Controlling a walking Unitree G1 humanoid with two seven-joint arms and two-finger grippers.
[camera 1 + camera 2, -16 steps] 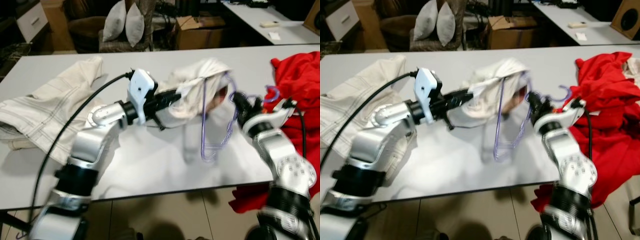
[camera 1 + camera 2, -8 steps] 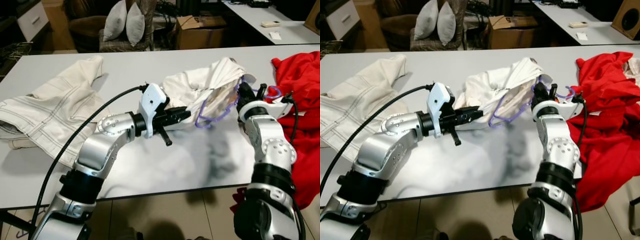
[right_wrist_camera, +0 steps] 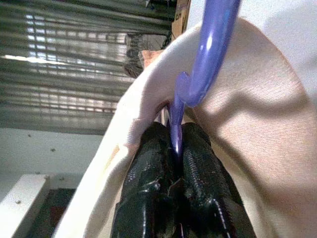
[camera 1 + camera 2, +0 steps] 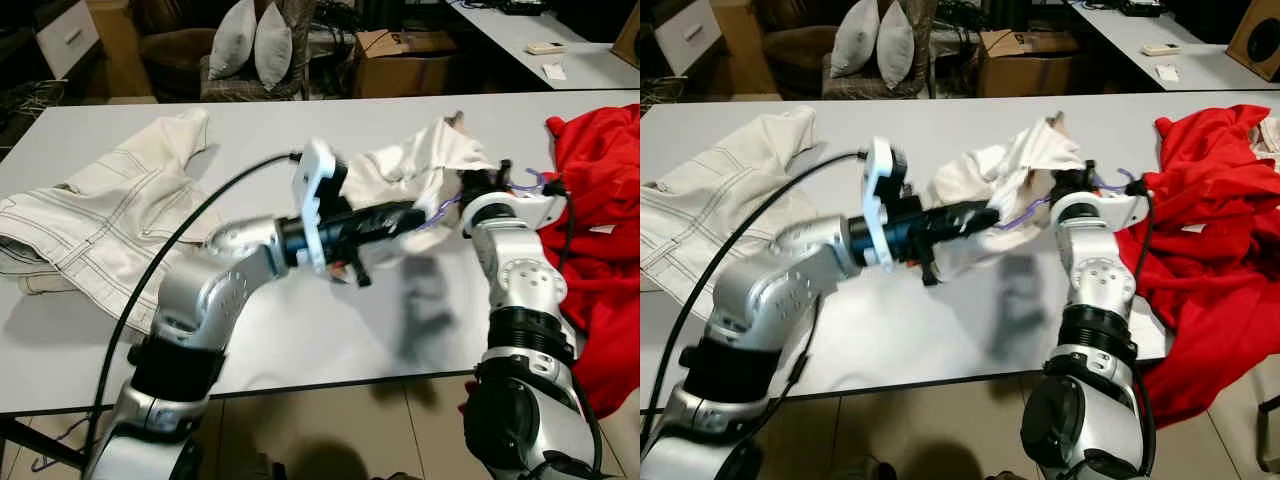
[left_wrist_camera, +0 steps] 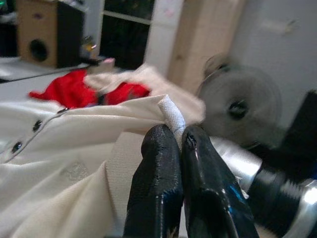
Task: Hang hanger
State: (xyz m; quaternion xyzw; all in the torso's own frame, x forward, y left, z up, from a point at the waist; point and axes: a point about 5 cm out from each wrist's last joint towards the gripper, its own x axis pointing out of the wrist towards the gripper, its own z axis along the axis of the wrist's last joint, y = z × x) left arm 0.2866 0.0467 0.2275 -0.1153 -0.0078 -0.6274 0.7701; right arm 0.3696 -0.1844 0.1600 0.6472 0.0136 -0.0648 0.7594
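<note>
Two silver arms reach over the near edge of the white table (image 4: 300, 340), both working at one cream shirt (image 4: 420, 165) bunched near the table's middle. Left hand (image 5: 174, 141): fingers pressed together, pinching a narrow fold of the shirt's edge between the tips; in the head view this hand (image 4: 415, 215) lies low over the table, pointing toward the right edge, with a black cable looping back from its wrist. Right hand (image 3: 173, 144): closed on the purple hanger (image 3: 203, 59), the thin plastic bar running down between its two black fingers and shirt fabric draped around them. In the head view the right hand (image 4: 1072, 183) sits at the shirt's right side, forearm rising steeply from the near edge. A short length of the purple hanger (image 4: 1018, 217) shows under the shirt between the two hands, and its hook end (image 4: 528, 180) shows just right of the right wrist. Hanger and shirt together are held slightly above the table, near its middle. A red garment (image 4: 595, 190) covers the right edge and hangs over it. A second cream garment (image 4: 110, 215) lies spread flat toward the left edge. Beyond the far edge: two grey pillows (image 4: 250, 40) on a dark chair, and a cardboard box (image 4: 405, 65)
</note>
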